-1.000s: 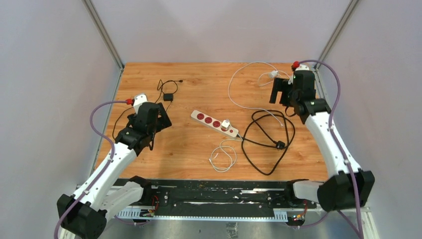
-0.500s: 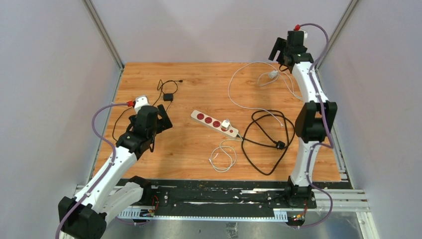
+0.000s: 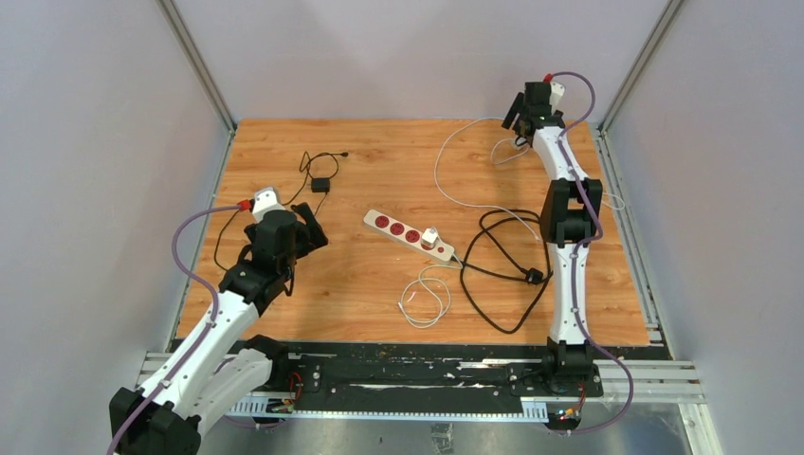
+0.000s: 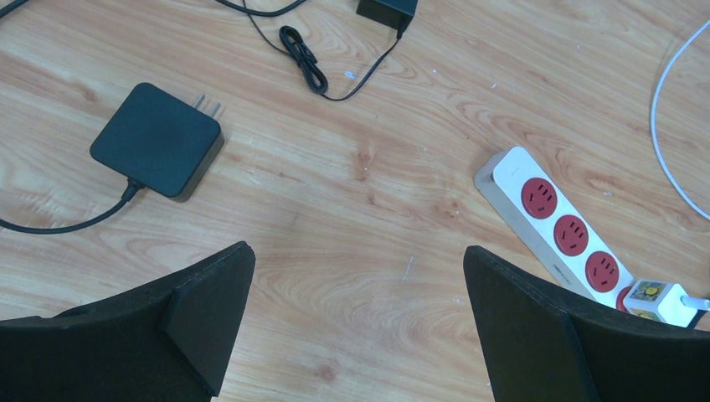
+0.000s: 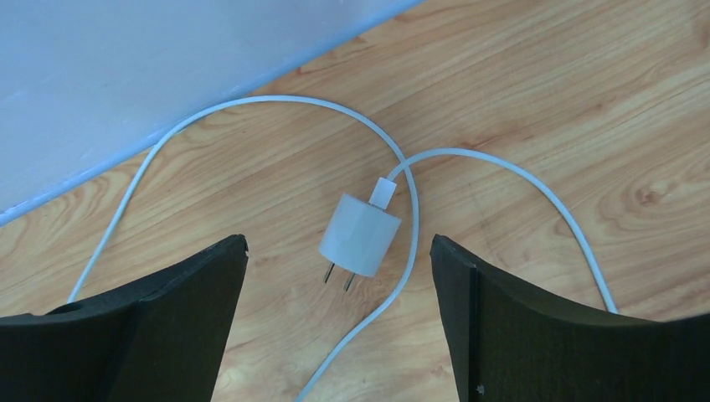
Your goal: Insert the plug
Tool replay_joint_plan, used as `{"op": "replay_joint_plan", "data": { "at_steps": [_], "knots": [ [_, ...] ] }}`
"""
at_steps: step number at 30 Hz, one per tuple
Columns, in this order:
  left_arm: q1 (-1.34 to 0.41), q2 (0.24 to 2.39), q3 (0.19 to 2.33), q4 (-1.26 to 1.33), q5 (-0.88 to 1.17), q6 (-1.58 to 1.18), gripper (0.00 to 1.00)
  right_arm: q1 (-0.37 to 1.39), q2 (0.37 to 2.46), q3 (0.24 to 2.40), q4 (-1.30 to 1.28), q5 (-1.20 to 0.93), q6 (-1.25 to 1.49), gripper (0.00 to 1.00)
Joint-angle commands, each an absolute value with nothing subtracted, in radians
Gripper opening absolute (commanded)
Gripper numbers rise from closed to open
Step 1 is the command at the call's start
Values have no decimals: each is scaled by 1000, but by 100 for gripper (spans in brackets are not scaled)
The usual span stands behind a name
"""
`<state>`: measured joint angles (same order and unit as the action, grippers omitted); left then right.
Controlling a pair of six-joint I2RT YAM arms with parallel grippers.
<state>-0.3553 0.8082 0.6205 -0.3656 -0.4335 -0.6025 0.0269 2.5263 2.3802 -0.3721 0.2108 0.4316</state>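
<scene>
The right hand (image 5: 338,240) hovers wide open and empty over the far right corner of the tabletop (image 3: 379,152). Directly below it the white plug (image 5: 360,234) lies on its side on the wood, prongs bare, with its white cable (image 5: 502,167) looping around it. The left hand (image 4: 358,249), also wide open and holding nothing, hangs above bare wood between a black adapter (image 4: 157,139) and the power strip (image 4: 572,236). The strip lies mid-tabletop, well apart from the plug.
</scene>
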Motion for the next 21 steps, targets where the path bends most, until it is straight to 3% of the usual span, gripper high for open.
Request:
{"op": "replay_joint_plan", "data": {
  "at_steps": [1, 14, 21],
  "knots": [
    [-348, 792, 606, -323, -433, -610, 100, 10, 2584, 2408, -308, 258, 489, 85],
    [-348, 794, 602, -318, -443, -601, 100, 9, 2684, 2416, -267, 268, 518, 67],
    [-348, 788, 605, -324, -440, -593, 100, 9, 2688, 2394, -267, 260, 528, 47]
  ]
}}
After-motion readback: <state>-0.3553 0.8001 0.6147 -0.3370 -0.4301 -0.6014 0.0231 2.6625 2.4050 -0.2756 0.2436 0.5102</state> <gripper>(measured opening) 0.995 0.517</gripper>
